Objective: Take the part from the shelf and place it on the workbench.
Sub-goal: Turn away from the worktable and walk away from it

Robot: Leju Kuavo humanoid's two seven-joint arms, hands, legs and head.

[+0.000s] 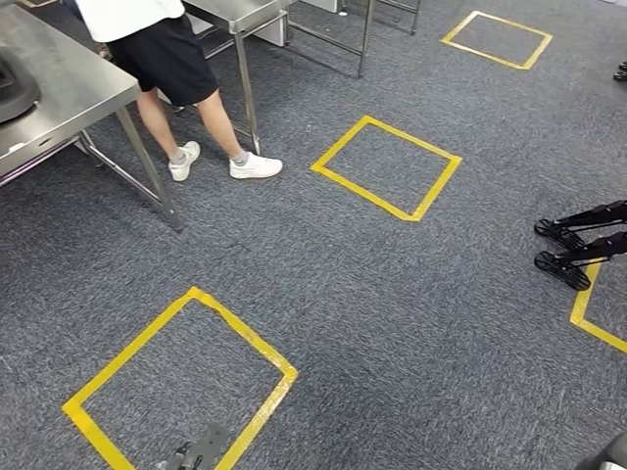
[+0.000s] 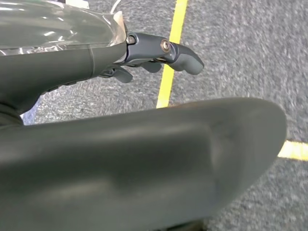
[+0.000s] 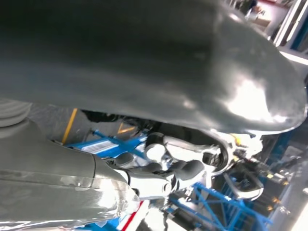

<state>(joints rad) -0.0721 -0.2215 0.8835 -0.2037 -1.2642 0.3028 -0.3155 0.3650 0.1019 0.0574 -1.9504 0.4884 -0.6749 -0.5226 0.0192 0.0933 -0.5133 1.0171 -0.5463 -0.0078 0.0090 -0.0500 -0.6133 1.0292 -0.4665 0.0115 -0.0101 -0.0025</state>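
Well, the bench [image 1: 67, 88] is my landmark. It stands at the far left of my head view, a steel top on angled legs. A dark object sits at its outer edge, cut off, so I cannot tell what it is. Just beside the bench, on its right, a person [image 1: 167, 59] in white shoes stands on the grey carpet. Further right of the bench lies a yellow tape square [image 1: 386, 166], well apart from it.

My left hand [image 2: 109, 144] hangs over the carpet, well away from the bench. Its fingers [image 2: 174, 53] are loosely curled and close together, with nothing in them.

My right hand [image 3: 156, 178] is empty too. Its fingers are in front of shiny metal things [image 3: 188, 147], and I judge that it has hold of nothing, though glare blurs the view. Blue frames show behind it.

So I judge the first half not yet done: the part is still to come off the shelf and into my right hand. Left to do is taking the part from the shelf, then everything at the bench. I must close the distance, turn toward it, bring the right arm over the steel top, set the part down and let go.
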